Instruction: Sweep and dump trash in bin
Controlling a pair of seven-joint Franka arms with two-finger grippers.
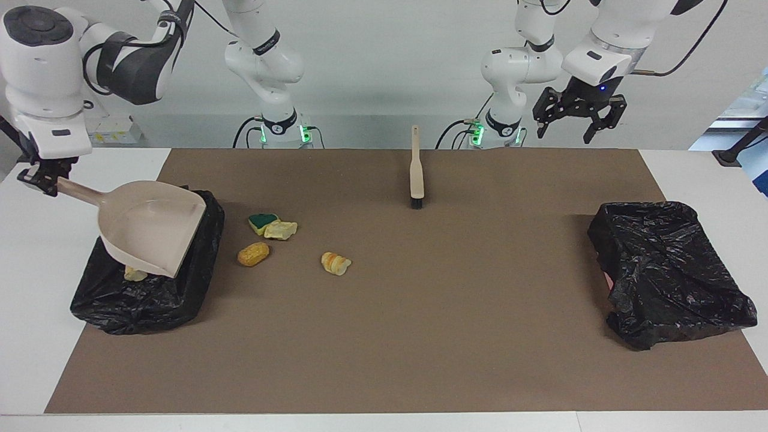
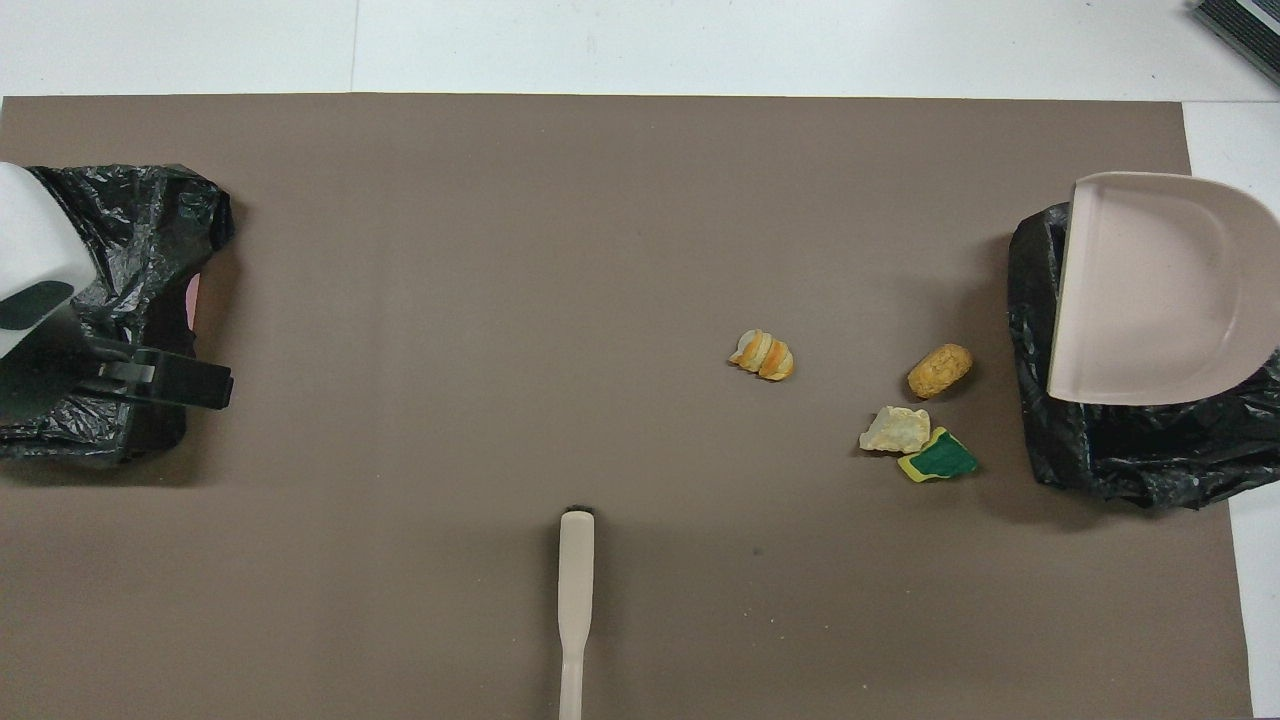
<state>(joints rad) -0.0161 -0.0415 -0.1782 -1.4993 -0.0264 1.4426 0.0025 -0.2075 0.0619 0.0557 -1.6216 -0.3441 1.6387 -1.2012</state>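
My right gripper is shut on the handle of the beige dustpan, which hangs tilted, front lip down, over the black-bagged bin at the right arm's end. One pale scrap lies in that bin under the pan's lip. On the mat beside the bin lie a green-and-yellow sponge, a pale beige chunk, an orange-brown lump and a striped orange lump. My left gripper is open and empty, up over the second bin.
The beige brush lies on the brown mat at mid-table, nearer to the robots than the trash. In the overhead view the brush, dustpan, both bins and the scraps show.
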